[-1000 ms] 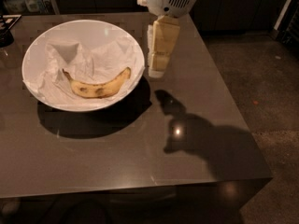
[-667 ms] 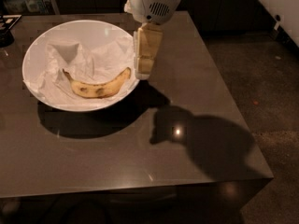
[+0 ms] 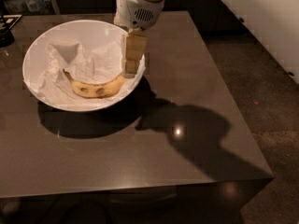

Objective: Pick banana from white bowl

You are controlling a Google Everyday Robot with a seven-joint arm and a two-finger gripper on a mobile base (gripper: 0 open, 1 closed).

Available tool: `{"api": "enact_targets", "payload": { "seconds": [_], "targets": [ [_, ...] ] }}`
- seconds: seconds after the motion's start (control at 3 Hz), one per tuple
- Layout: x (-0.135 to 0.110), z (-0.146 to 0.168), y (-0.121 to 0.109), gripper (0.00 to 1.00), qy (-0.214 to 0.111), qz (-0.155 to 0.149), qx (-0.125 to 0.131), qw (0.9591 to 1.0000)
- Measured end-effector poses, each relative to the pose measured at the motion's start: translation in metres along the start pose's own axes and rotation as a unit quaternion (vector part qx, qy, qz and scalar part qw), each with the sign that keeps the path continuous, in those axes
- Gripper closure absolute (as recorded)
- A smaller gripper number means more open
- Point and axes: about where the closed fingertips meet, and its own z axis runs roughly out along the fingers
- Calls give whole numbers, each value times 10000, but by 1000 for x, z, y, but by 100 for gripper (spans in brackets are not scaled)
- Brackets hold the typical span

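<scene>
A curved yellow banana (image 3: 96,87) with brown spots lies in the near part of the large white bowl (image 3: 42,36), on crumpled white paper (image 3: 79,62). The bowl stands on the left half of a dark table (image 3: 187,78). My gripper (image 3: 130,71) hangs from the white arm at the top and reaches down over the bowl's right inner side. Its tip is just above the banana's right end.
Dark objects (image 3: 7,29) stand at the table's far left corner. The table's right edge drops to a dark floor (image 3: 275,97), with my white arm (image 3: 261,13) at the far right. The arm's shadow lies on the table right of the bowl.
The gripper has moved left, from beside the bowl's right rim to over the bowl's inside, ending above the banana's right end. The banana and bowl have not moved.
</scene>
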Motion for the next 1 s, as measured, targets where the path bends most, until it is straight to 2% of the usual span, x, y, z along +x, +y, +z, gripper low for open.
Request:
{"api": "enact_targets", "payload": {
  "seconds": [0.67,1.0],
  "targets": [
    [-9,26,7,27,82,-147,-238,9996],
    [-13,46,12,24,235,-278,-401,9985]
  ]
}}
